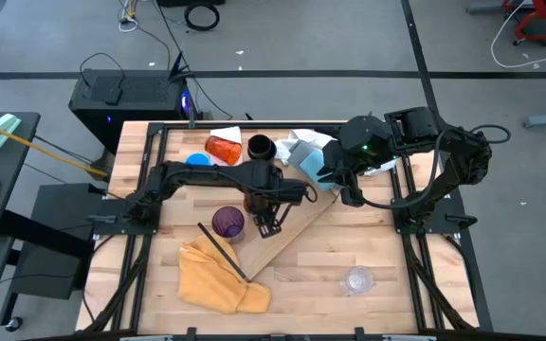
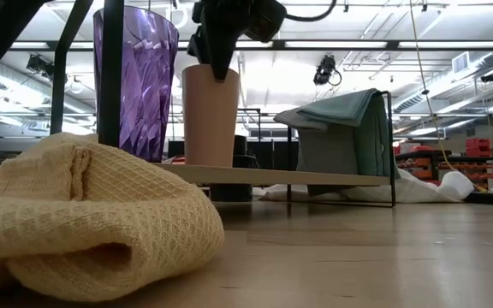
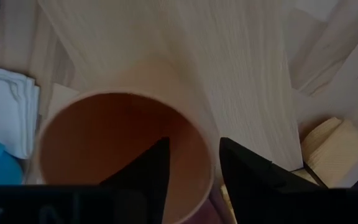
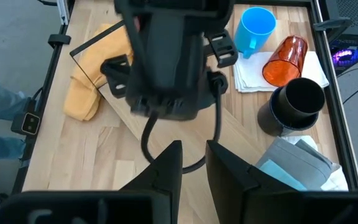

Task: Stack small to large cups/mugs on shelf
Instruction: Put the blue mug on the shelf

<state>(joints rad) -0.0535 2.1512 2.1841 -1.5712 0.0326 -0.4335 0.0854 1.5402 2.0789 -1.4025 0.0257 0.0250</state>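
A small orange cup (image 3: 117, 143) stands upright on the pale wooden shelf board (image 1: 287, 237), which lies slantwise across the table's middle. Beside it on the board stands the purple cup (image 1: 227, 223). My left gripper (image 3: 194, 149) points straight down over the orange cup, open, with one finger inside the cup and one outside its wall. The blue mug (image 4: 255, 28), red-orange tumbler (image 4: 284, 59) and black mug (image 4: 294, 106) are at the table's far side. High over the far right, my right gripper (image 4: 194, 149) is slightly open and holds nothing. My left gripper's fingers stand astride the orange cup's rim (image 3: 207, 163) from above, one finger (image 3: 148, 177) inside and the other (image 3: 247, 180) outside. I see space between the inner finger and the wall. Whether the outer finger touches the wall, I cannot tell. The cup stands on the board.
A yellow cloth (image 1: 216, 277) lies at the near left, partly under a thin black wire frame (image 1: 221, 251). A clear cup (image 1: 358, 280) sits at the near right. A folded grey-green cloth (image 2: 341, 128) hangs on a wire stand at the far side. The tumbler lies on a white napkin (image 4: 247, 78).
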